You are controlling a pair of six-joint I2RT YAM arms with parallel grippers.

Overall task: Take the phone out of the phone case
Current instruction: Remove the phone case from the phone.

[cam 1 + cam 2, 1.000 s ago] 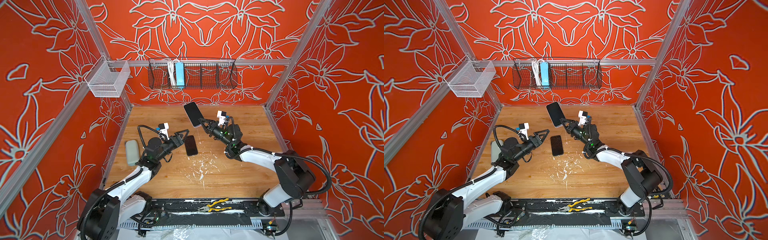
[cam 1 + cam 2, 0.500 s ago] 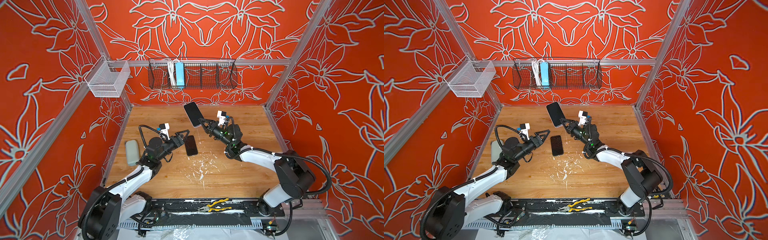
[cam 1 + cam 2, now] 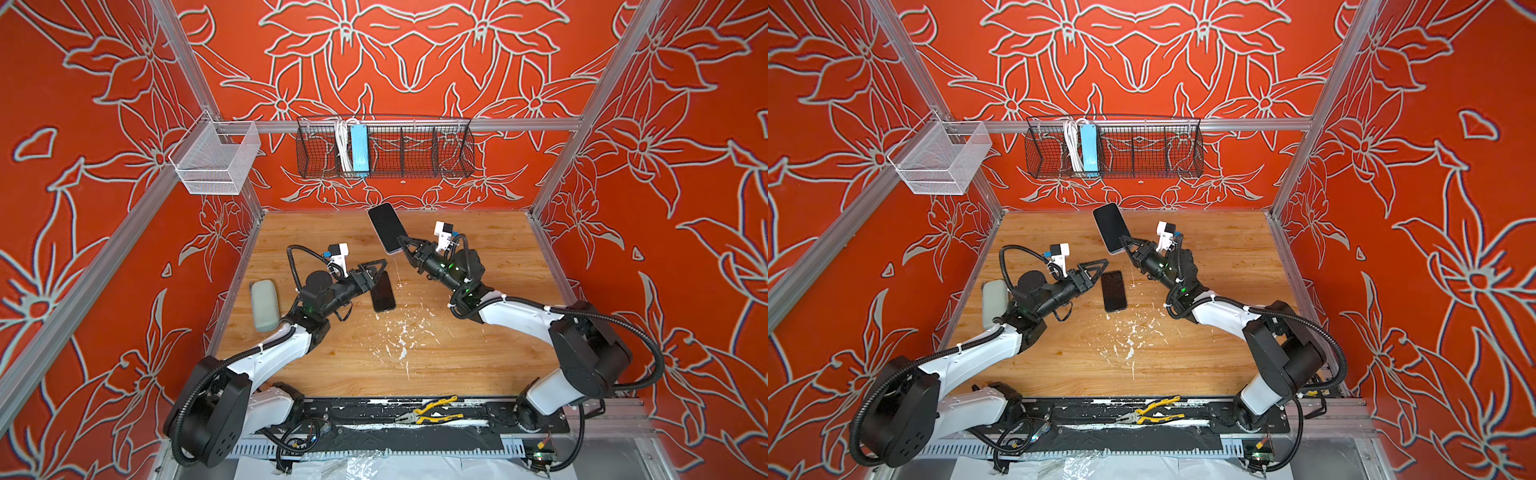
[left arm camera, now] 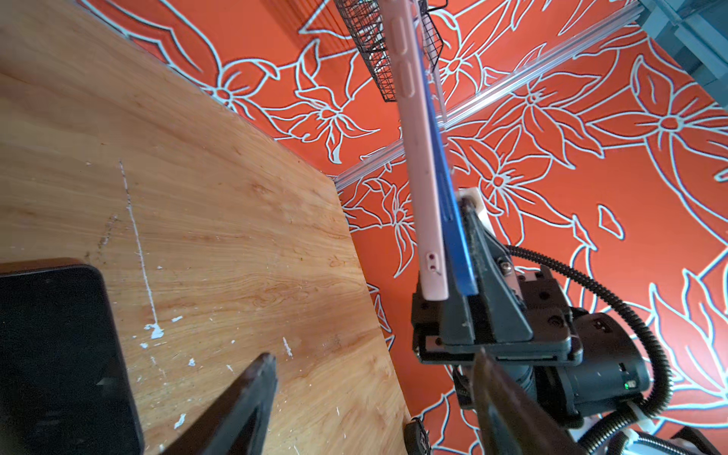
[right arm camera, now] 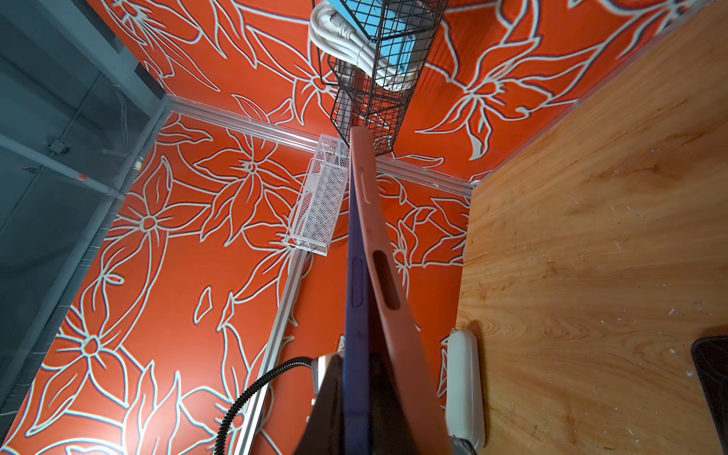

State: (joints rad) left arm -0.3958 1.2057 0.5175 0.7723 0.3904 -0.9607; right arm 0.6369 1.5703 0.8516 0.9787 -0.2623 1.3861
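The right claw [image 3: 400, 240] hung above the back half of the wooden surface [image 3: 457, 353], pinched tight on the lower end of the phone [image 3: 386, 227]. The phone stood tilted in the air, and both top views showed its dark screen. From the left wrist view the phone's blue edge lay against one finger [image 4: 488, 268]. The dusty-pink phone case [image 4: 417, 177] stood apart from the phone at the claw end and hugged it farther up. The right wrist view showed the same wedge-shaped gap between pink and blue. Something dark, seemingly a finger, sat inside that gap, and I could not tell whether the case's loose end was pinched as well. The left claw [image 3: 380, 272] hovered high over the middle of the surface, jaws well apart with nothing between them. It was near the upper end of a second phone [image 3: 383, 295], a dark one lying flat on the wood, but well above it, and the two did not touch. In the left wrist view that second phone lay off to one side of the fingers, not between them. A pale grey slab [image 3: 264, 305] rested at the left edge of the surface, close to the left arm. On the back wall a wire basket [image 3: 415, 153] held a blue power strip [image 3: 359, 147] and a coiled white cable. Yellow-handled pliers [image 3: 432, 411] lay on the black rail in front.
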